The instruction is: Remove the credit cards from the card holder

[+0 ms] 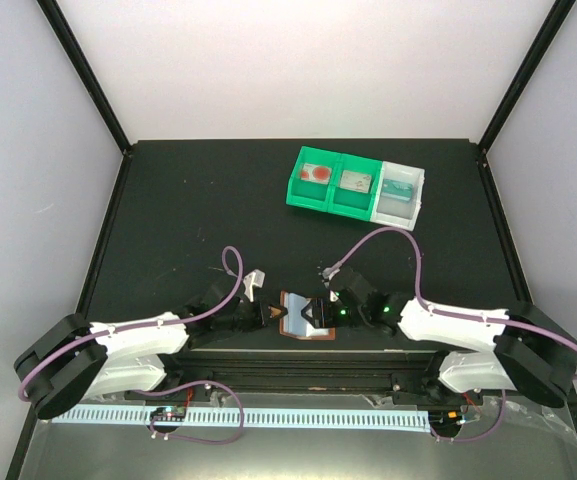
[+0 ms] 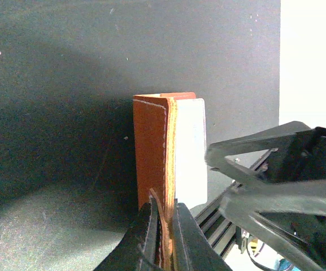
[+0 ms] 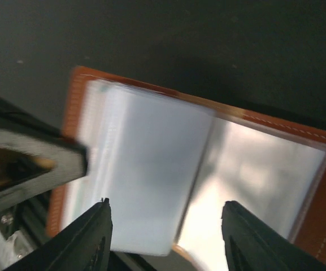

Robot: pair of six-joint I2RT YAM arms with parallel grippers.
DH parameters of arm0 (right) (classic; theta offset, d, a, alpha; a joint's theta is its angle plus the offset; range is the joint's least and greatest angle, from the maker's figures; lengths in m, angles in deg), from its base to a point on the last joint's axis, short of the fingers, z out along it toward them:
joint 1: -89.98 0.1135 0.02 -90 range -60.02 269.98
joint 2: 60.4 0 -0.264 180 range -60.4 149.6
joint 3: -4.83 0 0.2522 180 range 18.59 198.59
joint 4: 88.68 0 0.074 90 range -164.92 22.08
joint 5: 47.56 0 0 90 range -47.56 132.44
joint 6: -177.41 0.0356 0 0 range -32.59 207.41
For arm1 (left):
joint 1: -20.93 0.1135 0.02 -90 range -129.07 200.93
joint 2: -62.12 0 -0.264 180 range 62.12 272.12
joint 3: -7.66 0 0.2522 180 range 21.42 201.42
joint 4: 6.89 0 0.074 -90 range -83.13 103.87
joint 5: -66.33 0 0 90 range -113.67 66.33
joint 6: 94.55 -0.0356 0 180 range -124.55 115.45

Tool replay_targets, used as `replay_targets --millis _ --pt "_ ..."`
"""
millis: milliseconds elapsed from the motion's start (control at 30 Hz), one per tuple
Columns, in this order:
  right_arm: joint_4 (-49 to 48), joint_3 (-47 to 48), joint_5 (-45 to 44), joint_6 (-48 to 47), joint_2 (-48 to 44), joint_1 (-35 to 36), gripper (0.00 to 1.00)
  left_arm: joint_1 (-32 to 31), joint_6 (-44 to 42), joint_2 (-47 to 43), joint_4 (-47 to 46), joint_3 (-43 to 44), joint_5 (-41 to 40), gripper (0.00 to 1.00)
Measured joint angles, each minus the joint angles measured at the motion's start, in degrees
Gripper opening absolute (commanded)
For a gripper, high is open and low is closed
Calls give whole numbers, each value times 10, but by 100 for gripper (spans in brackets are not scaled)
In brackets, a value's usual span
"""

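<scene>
STEP: card holder being held open, credit cards not yet drawn | BUILD: stitched reddish-brown bifold, pale glossy pockets | PLACE: held above matte surface, well nearside of green bins | left end effector: pinching cover edge | right end effector: gaping astride pocket leaf (blurred) | NEXT: likely needing fine pinch on thin card edge

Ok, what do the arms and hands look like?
The left arm and right arm have white shells, round black joints and purple cables. The left hand and right hand are black with tapered fingers; green lights dot the right wrist.
</scene>
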Motion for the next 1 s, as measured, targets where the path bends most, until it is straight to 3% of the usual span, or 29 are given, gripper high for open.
replay_targets --millis 167,500,733,1000 --pt "-16 3 8 2 -33 9 74 0 4 0 0 0 0 2" --pt "-31 14 20 5 26 22 77 -2 9 0 0 0 0 2" --pt "-44 23 23 5 57 26 77 -2 10 0 0 0 0 2" --pt "-49 23 21 4 75 26 65 -3 10 0 2 0 0 2"
